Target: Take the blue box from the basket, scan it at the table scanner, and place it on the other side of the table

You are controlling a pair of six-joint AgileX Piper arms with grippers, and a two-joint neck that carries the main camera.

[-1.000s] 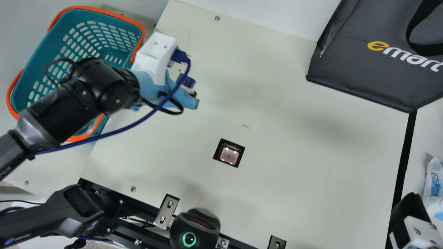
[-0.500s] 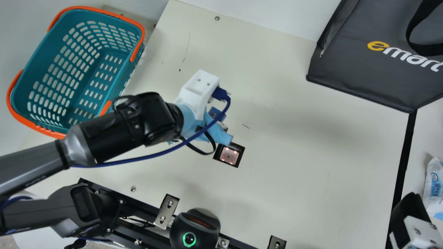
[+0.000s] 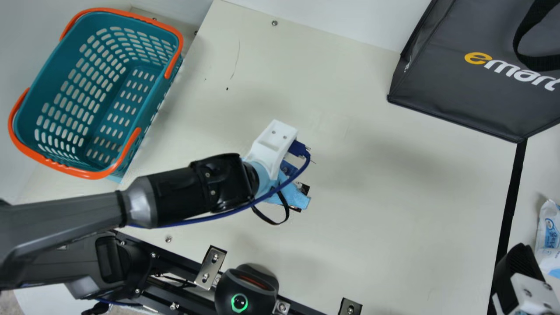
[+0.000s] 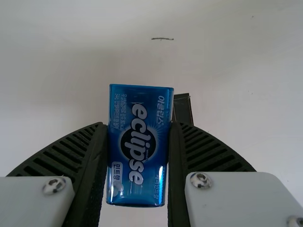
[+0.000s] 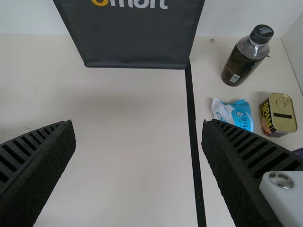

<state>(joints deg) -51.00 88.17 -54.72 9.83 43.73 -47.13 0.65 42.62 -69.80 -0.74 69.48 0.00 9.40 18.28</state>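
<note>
Our left tool (image 3: 301, 194) grasps the blue box (image 4: 137, 146) over the desk's scanner (image 4: 182, 109). We note the right tool (image 3: 519, 264) released, fingers well apart.

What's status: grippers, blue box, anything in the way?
Left gripper shut on blue box, over table scanner. Right gripper open, holding nothing. Left gripper hides most of table scanner in main view; scan unconfirmed.
</note>
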